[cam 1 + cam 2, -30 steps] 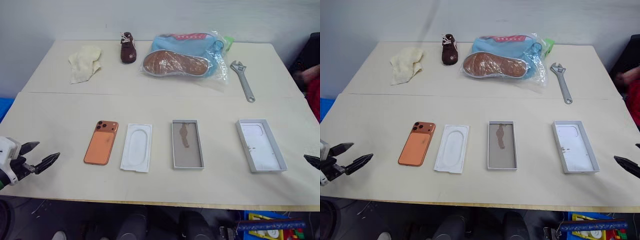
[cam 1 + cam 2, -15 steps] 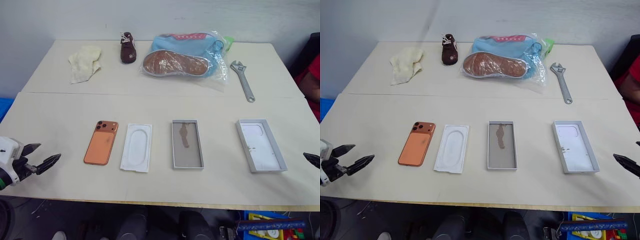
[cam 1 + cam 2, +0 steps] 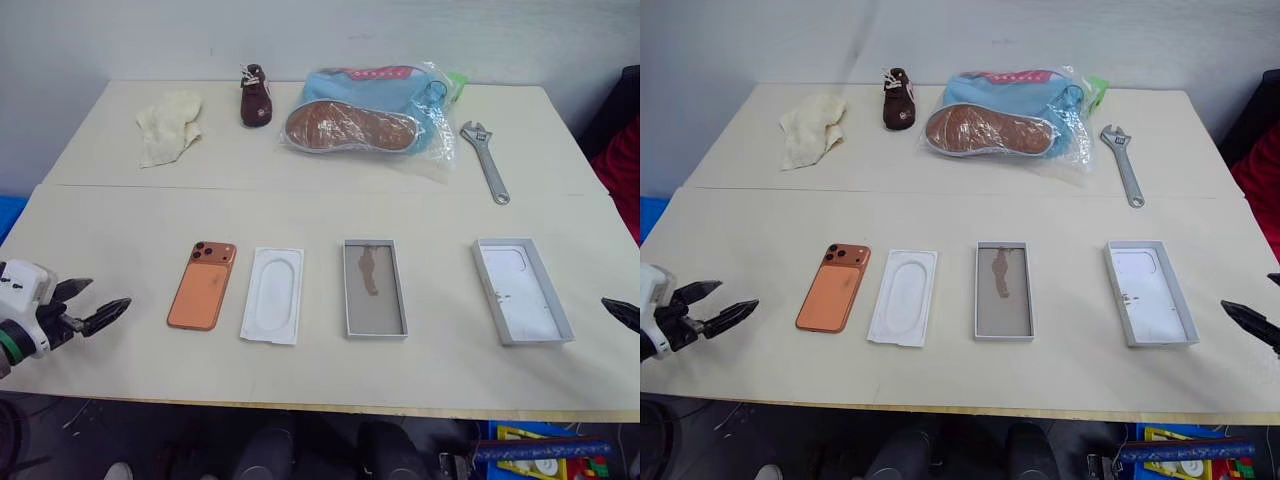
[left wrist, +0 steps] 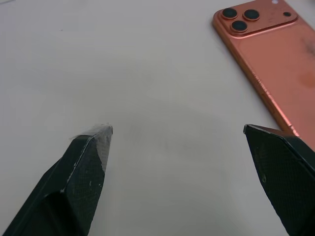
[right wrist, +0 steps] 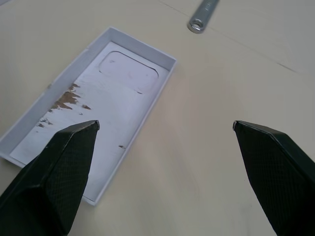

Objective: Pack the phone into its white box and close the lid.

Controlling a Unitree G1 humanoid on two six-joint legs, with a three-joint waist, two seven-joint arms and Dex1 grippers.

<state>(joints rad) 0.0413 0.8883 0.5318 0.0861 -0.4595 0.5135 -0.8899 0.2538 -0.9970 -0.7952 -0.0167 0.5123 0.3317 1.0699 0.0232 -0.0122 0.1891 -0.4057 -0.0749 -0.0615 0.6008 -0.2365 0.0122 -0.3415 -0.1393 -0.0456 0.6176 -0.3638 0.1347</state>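
The copper-orange phone [image 3: 203,284] lies back up on the near table, left of centre, its lenses at the far corner [image 4: 239,18]. The white box [image 3: 375,287], with a grey-brown floor and a dark blotch, sits in the middle. The lid [image 3: 521,290], white inside with a faint outline, lies to the right, open side up [image 5: 88,113]. My left gripper [image 3: 737,296] hovers open just left of the phone, and the wrist view shows nothing between the left gripper's [image 4: 176,130] fingers. My right gripper [image 3: 1247,292] is open at the right edge, beside the lid, and empty [image 5: 165,124].
A white moulded insert [image 3: 272,295] with an oval recess lies between phone and box. On the far table sit a cream cloth [image 3: 168,124], a small brown shoe [image 3: 256,96], a bagged shoe [image 3: 365,108] and a wrench [image 3: 487,160]. The table's front edge runs close below the grippers.
Both grippers have drifted slightly inward: the left one toward the phone, the right one toward the lid. Both stay open. Nothing on the table has moved.
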